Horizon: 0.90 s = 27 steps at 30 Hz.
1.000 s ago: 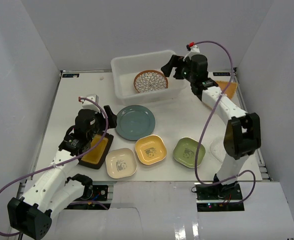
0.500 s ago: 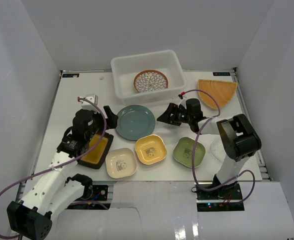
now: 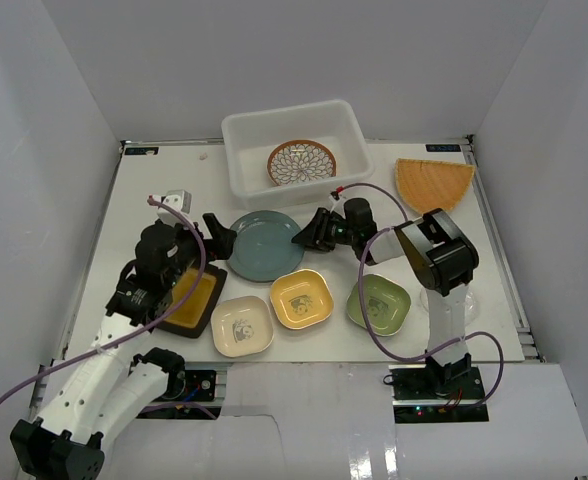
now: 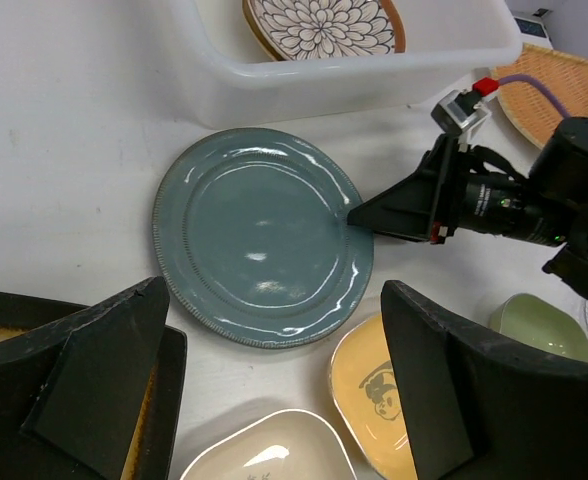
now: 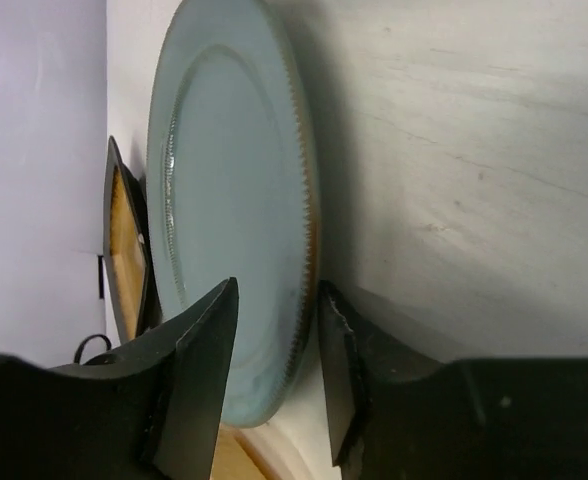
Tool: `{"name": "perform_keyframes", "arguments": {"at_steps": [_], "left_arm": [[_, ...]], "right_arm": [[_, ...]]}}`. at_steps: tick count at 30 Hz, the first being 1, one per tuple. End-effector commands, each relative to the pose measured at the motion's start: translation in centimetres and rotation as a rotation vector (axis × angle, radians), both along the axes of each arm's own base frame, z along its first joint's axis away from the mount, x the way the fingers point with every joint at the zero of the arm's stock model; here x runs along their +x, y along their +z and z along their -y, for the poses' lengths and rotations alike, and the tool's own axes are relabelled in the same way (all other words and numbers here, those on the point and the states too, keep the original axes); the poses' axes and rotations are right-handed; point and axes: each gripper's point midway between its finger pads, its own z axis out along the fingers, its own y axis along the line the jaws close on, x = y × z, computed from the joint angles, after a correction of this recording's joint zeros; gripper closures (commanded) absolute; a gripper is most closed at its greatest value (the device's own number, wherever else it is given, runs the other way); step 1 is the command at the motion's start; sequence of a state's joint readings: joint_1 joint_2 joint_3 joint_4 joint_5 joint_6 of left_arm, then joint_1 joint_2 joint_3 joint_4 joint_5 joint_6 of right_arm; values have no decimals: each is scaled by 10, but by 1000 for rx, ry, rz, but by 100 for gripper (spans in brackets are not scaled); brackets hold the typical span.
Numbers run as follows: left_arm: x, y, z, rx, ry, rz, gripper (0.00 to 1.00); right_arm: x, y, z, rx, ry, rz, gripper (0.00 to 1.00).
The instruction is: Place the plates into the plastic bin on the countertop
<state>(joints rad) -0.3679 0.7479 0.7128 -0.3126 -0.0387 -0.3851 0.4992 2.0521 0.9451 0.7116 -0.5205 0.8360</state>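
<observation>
— When we stopped on this moment, which step did we judge to be in hand?
— The pickup of the teal plate (image 3: 269, 245). It lay flat on the countertop (image 3: 154, 190), just in front of the plastic bin (image 3: 264, 188), and it was not yet lifted.
— What was the right gripper (image 3: 302, 237) doing?
— It sat low at the plate's right edge, jaws astride the rim, one finger over the face and one at the underside. They stood partway apart, so we saw no firm pinch.
— And the left gripper (image 3: 217, 238)?
— Spread wide and empty, it hovered in front of the bin's left end, beside the plate's other edge.
— How far along were we?
— Only the brown petal-patterned plate (image 3: 301, 160) lay inside the bin. The orange fan-shaped plate (image 3: 434, 183) sat to the right of the bin. The dark rectangular plate (image 3: 192, 300) and the cream (image 3: 241, 326), yellow (image 3: 301, 298) and green (image 3: 379, 303) square plates lay farther in front of the bin than the teal one.
— What did the next move call for?
— We judged it needed a firm squeeze on the rim, then a lift high enough to clear the bin's front wall. Held by one thin edge, the plate could swing or slip, so we wanted it slow.
</observation>
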Motion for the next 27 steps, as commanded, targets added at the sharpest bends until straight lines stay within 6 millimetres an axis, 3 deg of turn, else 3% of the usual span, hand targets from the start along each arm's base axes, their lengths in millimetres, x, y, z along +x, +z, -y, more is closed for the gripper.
{"name": "perform_keyframes", "arguments": {"at_steps": [1,2,5,8,13,14,19,27], "left_arm": [[-4,8,-1,-16,-11,36,2],[-4,10,-1,-19,-11,40,2],[-6,12,0,-24,-20,46,2],[-7,14,1,-27,-23,51,2],[-8,16,0,-30,-21,59,2],[-8,16,0,-31,-20,60,2],[-8,15,-2,-29,-9,57,2],[-7,15,-4,-26,-1,55,2]], "right_arm": [[5,10,-8,90,-32,-8,57],[6,10,-8,92,-39,-8,59],[10,22,-4,105,-65,19,84],[7,40,-6,157,-59,30,92],[-1,76,-5,237,-43,64,92],[-1,92,-4,264,-44,97,92],[-8,132,16,310,-80,156,92],[-39,145,32,317,-40,144,92]]}}
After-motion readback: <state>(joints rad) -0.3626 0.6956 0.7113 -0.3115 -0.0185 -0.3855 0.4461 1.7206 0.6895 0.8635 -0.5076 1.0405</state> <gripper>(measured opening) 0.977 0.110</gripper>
